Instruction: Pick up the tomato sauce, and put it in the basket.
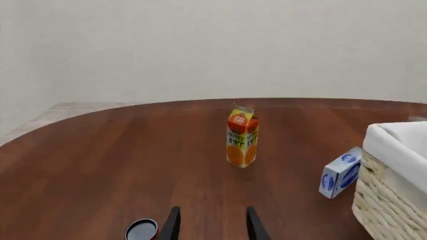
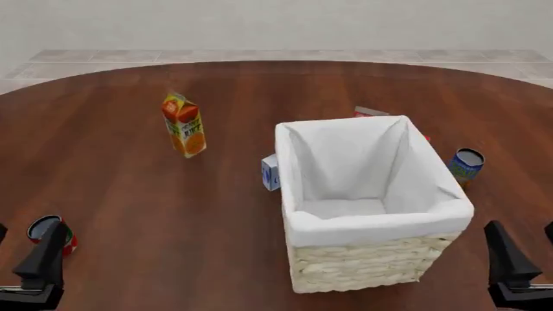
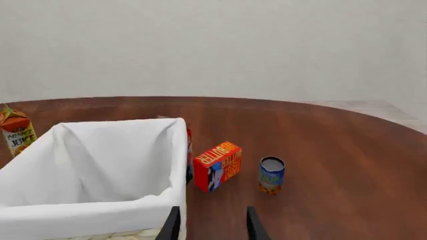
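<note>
- Left wrist view: the left gripper (image 1: 212, 226) has its fingers spread and holds nothing. The tomato sauce (image 1: 141, 230) stands just beside one finger, not between them. If the fingers close here, they could miss the can or knock it over.
- Front view: the tomato sauce (image 2: 52, 234) stands near the table's front left edge, right by the low left arm. The basket (image 2: 377, 220) is well apart, so the can could bump its rim.
- Right wrist view: the right gripper (image 3: 212, 225) is spread too, empty, low beside the basket (image 3: 100, 210).

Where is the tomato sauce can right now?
In the front view the tomato sauce stands on the table's near left, just beside the left gripper, far left of the basket.
</note>
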You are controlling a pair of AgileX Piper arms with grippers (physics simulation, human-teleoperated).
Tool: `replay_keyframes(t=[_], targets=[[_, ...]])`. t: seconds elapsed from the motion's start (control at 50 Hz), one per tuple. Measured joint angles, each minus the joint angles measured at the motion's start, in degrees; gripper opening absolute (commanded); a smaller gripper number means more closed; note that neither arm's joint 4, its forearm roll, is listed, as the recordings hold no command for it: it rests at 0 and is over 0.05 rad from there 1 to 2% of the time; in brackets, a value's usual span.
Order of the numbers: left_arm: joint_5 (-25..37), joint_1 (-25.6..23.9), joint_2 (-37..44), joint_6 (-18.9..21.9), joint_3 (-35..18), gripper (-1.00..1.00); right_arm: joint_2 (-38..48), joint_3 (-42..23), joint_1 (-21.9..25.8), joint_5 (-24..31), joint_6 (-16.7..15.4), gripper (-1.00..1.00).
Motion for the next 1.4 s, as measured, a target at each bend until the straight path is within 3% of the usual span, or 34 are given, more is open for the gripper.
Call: replay_keyframes(t=[0.6, 0.7, 1.0, 1.4], targets=[[-0.2, -0.1, 0.4, 0.0, 0.0, 1.00, -1.2, 0.1, 0.0, 0.8, 0.0, 1.00], [-2.3, -0.3, 5.2, -0.1, -0.3, 1.00, -1.3, 0.1, 0.0, 0.8, 0.0, 1.00], [3.5, 0.4, 17.6, -2.2, -9.0, 1.00, -1.3, 0.1, 0.0, 0.9, 0.0, 1.00], [11.0, 6.1, 30.3, -3.9, -19.8, 1.00, -1.2, 0.1, 0.0, 0.8, 0.0, 1.00]])
